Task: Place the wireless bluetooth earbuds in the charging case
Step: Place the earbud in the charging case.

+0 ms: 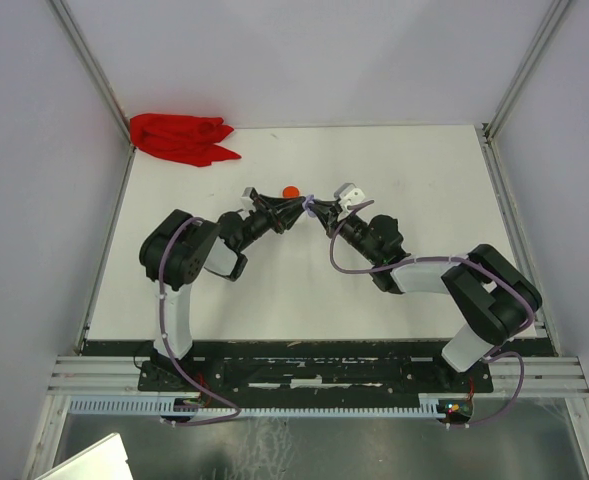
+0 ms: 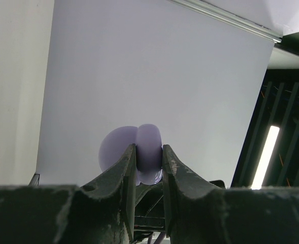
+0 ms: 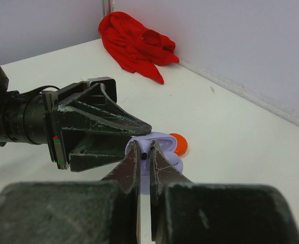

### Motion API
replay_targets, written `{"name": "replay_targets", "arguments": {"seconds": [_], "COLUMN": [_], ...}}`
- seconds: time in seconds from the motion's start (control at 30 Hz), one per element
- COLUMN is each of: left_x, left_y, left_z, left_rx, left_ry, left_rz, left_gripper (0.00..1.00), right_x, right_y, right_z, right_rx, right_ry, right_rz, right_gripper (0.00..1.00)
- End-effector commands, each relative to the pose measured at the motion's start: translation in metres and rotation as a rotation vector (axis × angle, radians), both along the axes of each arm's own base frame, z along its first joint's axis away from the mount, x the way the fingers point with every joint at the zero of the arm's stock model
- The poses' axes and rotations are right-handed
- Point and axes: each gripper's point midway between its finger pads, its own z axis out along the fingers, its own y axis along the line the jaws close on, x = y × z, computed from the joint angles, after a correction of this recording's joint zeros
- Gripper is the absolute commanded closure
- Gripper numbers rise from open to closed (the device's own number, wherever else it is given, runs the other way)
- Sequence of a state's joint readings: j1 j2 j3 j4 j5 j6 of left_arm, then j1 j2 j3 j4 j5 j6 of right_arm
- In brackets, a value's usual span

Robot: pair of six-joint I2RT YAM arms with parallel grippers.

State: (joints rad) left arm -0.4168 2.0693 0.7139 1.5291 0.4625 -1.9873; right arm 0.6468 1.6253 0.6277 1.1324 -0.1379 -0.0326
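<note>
My left gripper (image 2: 149, 151) is shut on the purple charging case (image 2: 149, 138) and holds it off the table with its lid (image 2: 114, 148) open. In the right wrist view the case (image 3: 170, 160) sits at the tips of the left gripper (image 3: 137, 130). My right gripper (image 3: 144, 147) is shut on a tiny purple earbud (image 3: 145, 154) with a dark tip, right at the open case. In the top view the two grippers meet at the case (image 1: 310, 204) near the table's middle. No other earbuds are in view.
A round orange-red disc (image 3: 179, 144) lies on the white table just behind the case; it also shows in the top view (image 1: 291, 191). A crumpled red cloth (image 1: 181, 138) lies in the far left corner. Walls enclose the table on three sides.
</note>
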Motion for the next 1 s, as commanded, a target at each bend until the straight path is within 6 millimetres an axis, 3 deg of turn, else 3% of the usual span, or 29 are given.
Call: {"name": "replay_targets", "arguments": {"seconds": [0.0,0.63,0.77,0.9,0.97], "left_x": [-0.018,-0.015,-0.012,-0.01,-0.008], "left_y": [0.008,0.008,0.008,0.007,0.006], "left_z": [0.063,0.063,0.064,0.061,0.058], "left_rx": [-0.123,-0.129,-0.133,-0.131,-0.126], "left_ry": [-0.202,-0.202,-0.202,-0.201,-0.196], "left_rz": [-0.006,0.003,0.007,0.008,0.009], "left_gripper": [0.97,0.97,0.97,0.97,0.97], "right_x": [0.001,-0.003,-0.004,-0.008,-0.01], "right_y": [-0.002,-0.007,-0.008,-0.008,-0.008], "right_z": [0.012,0.015,0.016,0.022,0.029], "right_rx": [0.031,0.016,0.019,0.035,0.054], "right_ry": [-0.049,-0.052,-0.038,-0.041,-0.057], "right_rz": [-0.007,-0.018,-0.019,-0.007,0.0], "right_gripper": [0.99,0.98,0.85,0.66,0.64]}}
